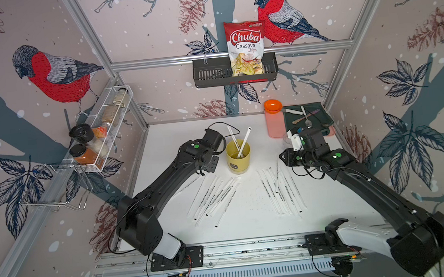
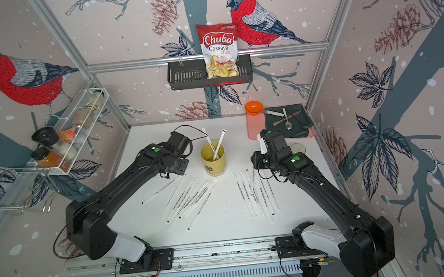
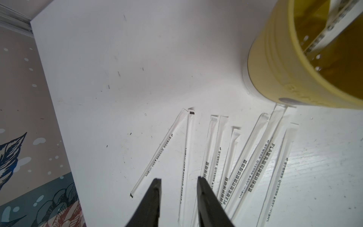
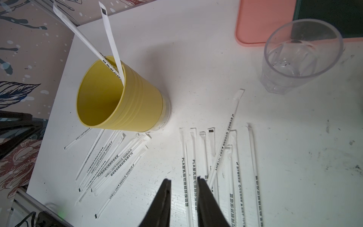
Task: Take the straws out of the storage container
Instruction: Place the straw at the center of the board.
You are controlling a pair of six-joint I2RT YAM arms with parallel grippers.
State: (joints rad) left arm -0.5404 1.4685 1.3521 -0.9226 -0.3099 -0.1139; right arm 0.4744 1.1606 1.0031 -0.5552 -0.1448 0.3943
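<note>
The storage container (image 1: 238, 157) (image 2: 213, 159), a pale yellow cup, stands upright mid-table with two straws (image 1: 244, 142) (image 4: 110, 39) leaning in it. Several wrapped straws (image 1: 212, 197) (image 3: 235, 167) lie fanned on the table in front of the cup on its left side. Another group of straws (image 1: 277, 191) (image 4: 216, 157) lies on its right side. My left gripper (image 3: 178, 178) hangs open above the left group, nothing between its fingers. My right gripper (image 4: 183, 178) is open over the right group, holding nothing.
A clear glass (image 4: 300, 57) (image 2: 297, 148) stands by my right wrist, beside a pink tray (image 4: 263, 23) bearing a dark cloth with cutlery (image 1: 308, 116). An orange bowl (image 1: 273, 106) stands at the back. A spice rack (image 1: 99, 133) hangs on the left wall.
</note>
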